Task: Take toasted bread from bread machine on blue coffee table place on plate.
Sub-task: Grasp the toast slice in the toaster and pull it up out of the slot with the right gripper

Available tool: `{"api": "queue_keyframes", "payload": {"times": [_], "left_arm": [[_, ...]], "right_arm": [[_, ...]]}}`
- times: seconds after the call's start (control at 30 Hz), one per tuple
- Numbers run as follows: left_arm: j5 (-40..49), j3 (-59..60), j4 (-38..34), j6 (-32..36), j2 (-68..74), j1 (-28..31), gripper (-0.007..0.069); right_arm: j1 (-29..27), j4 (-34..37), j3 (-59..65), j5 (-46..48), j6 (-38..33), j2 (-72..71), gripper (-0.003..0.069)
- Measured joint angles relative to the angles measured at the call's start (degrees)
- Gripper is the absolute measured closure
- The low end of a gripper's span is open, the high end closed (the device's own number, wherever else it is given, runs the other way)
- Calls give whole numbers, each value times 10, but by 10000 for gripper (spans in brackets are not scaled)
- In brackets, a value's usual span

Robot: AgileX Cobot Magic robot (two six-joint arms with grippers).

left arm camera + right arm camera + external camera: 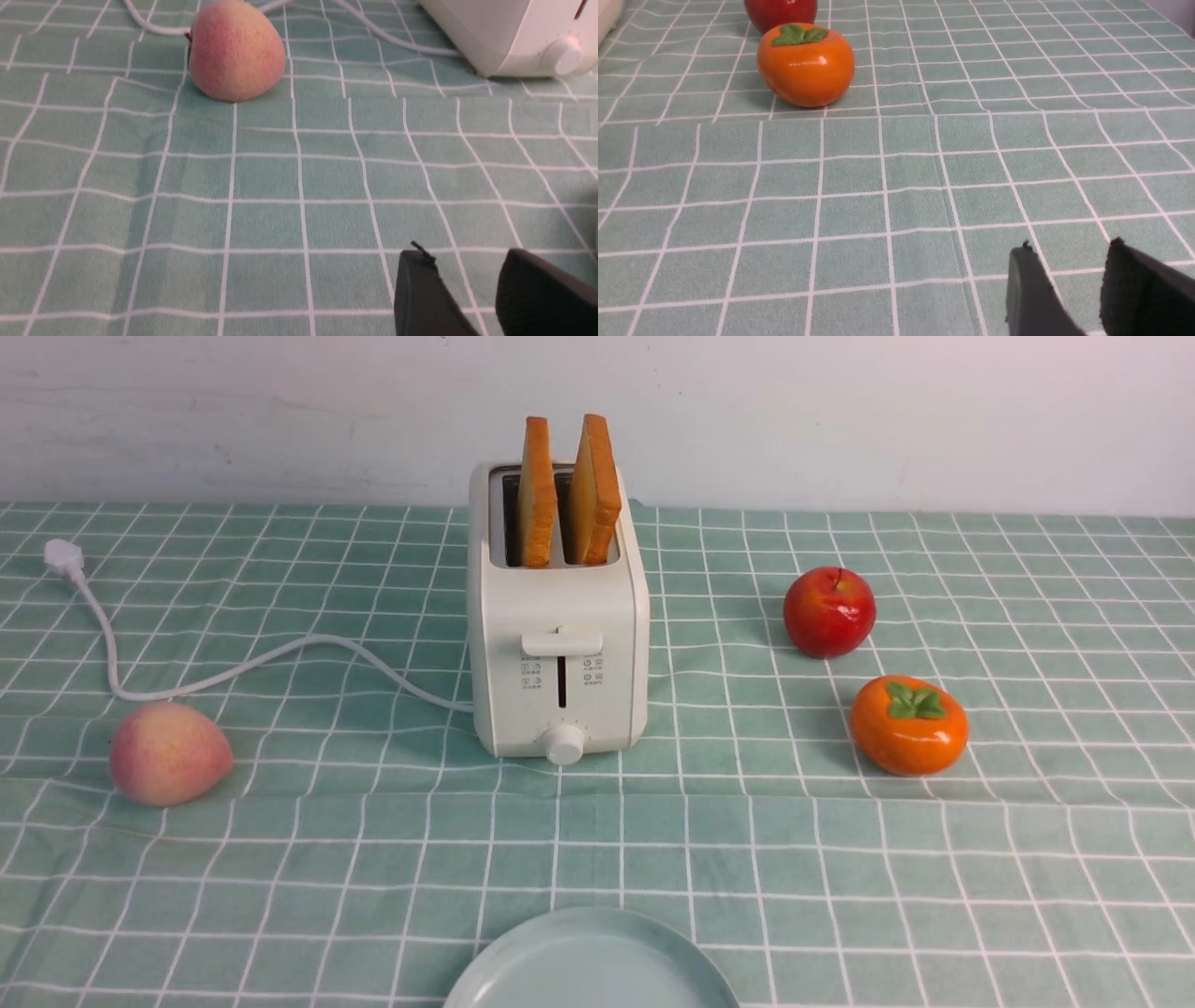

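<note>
Standing in the toaster (557,644) slots were two toast slices (539,495); left end effector (465,270) and right end effector (1069,263) hung parted, empty. An off-centre pinch could tip the toaster

Plate (590,957) cut by bottom edge; toasted bread (537,490) lower halves hidden in bread machine (597,607).
</note>
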Motion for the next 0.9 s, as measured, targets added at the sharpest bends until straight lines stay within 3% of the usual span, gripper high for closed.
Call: {"api": "queue_keyframes", "payload": {"times": [0.3, 0.43, 0.67, 0.83, 0.9], "left_arm": [[-124, 0, -37, 0, 0, 0, 386], [-124, 0, -38, 3, 0, 0, 386], [-165, 0, 46, 83, 0, 0, 386], [-176, 0, 54, 85, 0, 0, 386], [-202, 0, 31, 49, 0, 0, 386]], "right_arm": [[0, 111, 2, -160, 9, 0, 419], [0, 119, 2, -176, 11, 0, 419], [0, 143, 2, -253, 57, 0, 419], [0, 148, 2, -295, 98, 0, 419], [0, 148, 2, -300, 114, 0, 419]]}}
